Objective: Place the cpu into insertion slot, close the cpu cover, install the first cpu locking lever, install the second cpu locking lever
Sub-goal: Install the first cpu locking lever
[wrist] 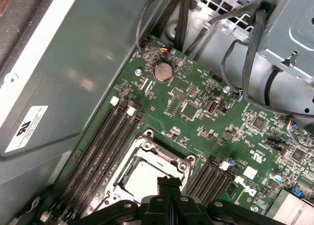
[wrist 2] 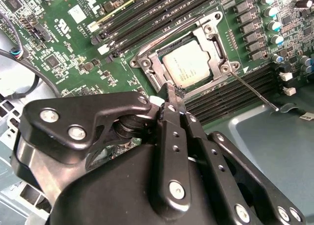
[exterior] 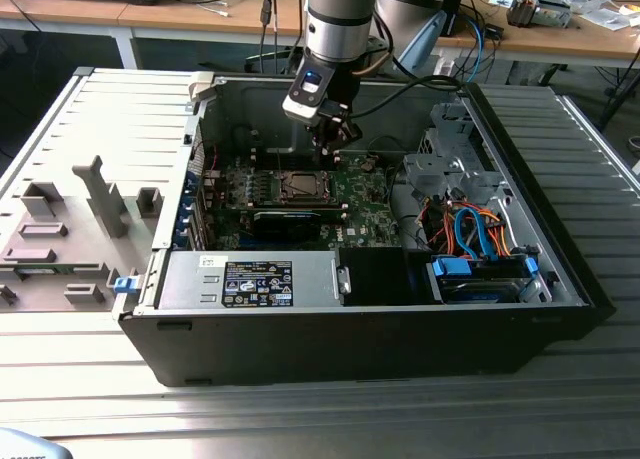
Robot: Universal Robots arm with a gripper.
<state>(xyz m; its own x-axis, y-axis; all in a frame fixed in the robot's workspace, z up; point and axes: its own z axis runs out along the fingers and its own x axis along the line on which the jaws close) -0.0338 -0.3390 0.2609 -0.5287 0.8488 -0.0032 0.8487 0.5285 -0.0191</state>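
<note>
The cpu (wrist 2: 189, 65) lies flat in the insertion slot (exterior: 300, 186) on the green motherboard (wrist: 196, 122). The cpu cover (wrist 2: 208, 34) is down around it, its silver frame framing the chip's top. One thin wire lever (wrist 2: 147, 42) runs bent along the frame's edge. A second straight lever (wrist 2: 252, 90) sticks out from the frame's corner over the memory slots. My gripper (wrist 2: 171, 92) is shut with nothing seen between its fingers, its tips right at the frame's edge. In the first wrist view the gripper (wrist: 168, 182) hangs over the cpu (wrist: 140, 178).
Long black memory slots (wrist 2: 147, 19) flank the socket on both sides. The case wall (wrist: 73, 63) stands close behind the board. A drive cage (exterior: 450, 159) with orange and blue cables (exterior: 470, 229) is on the exterior view's right. A power supply (exterior: 250, 279) sits in front.
</note>
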